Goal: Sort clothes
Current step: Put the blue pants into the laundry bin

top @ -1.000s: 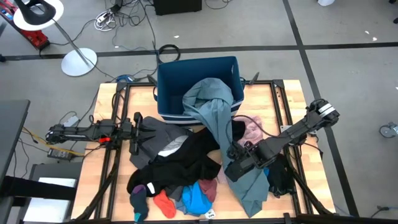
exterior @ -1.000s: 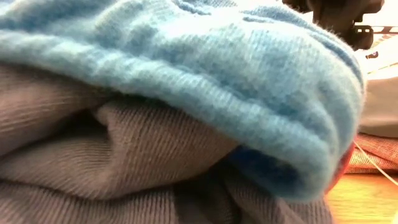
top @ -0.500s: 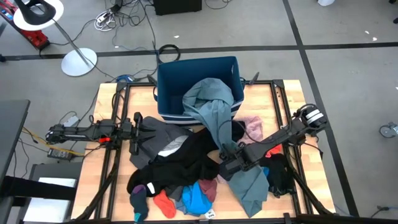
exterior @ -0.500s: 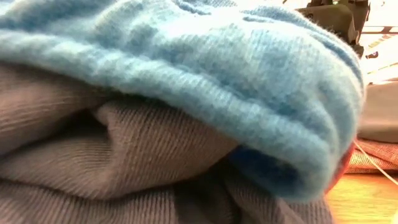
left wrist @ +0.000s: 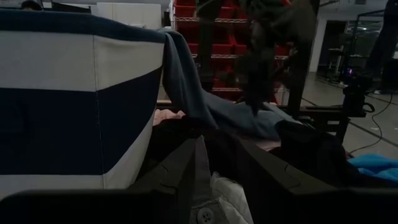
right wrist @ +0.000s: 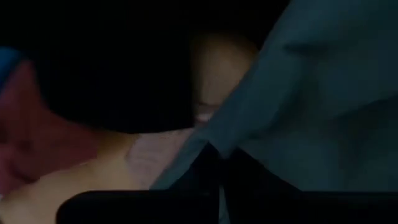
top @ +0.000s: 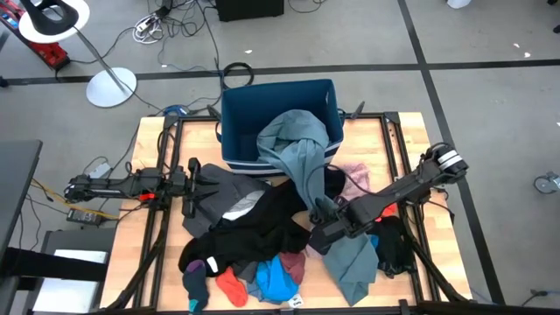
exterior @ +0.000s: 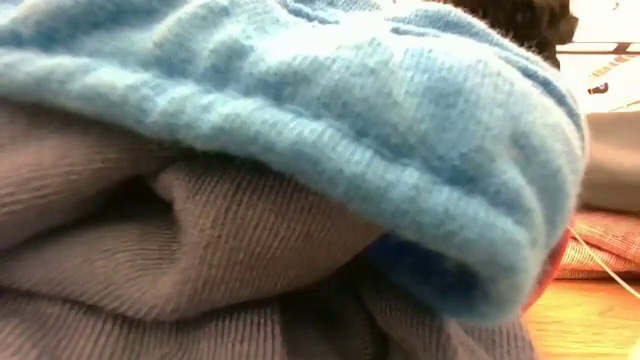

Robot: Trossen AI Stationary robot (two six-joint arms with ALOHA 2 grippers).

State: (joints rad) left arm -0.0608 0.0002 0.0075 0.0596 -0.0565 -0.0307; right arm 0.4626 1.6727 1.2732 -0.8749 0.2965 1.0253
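The clothes lie heaped on the wooden table. A grey-teal garment (top: 302,162) hangs out of the blue bin (top: 278,114) and runs down to the near edge. Beside it lie a black garment (top: 258,229), a dark grey one (top: 229,188), pale pink cloth (top: 354,180), and bright blue (top: 276,280), maroon (top: 294,262) and orange-red (top: 232,287) pieces. My right gripper (top: 317,234) is shut, low on the grey-teal garment beside the black one. My left gripper (top: 203,179) stands open at the dark grey garment's left edge, with pale buttoned cloth (left wrist: 214,202) below its fingers. My right gripper is shut on the grey-teal garment at its edge (right wrist: 208,149), where that edge runs down beside the black cloth. The fingers come slanting down from the table's right side. The garment lies on the table, its upper end over the bin's rim; how many layers are pinched does not show.
Another black garment (top: 394,249) lies at the near right under my right arm. The bin (left wrist: 74,99) stands at the table's far middle. In the low view bright blue knit (exterior: 300,120) and grey cloth (exterior: 200,260) fill the picture. Bare wood (top: 149,254) shows at the table's near left.
My right gripper has shifted a little toward the table's left edge and sunk onto the grey-teal garment. The clothes have kept their places.
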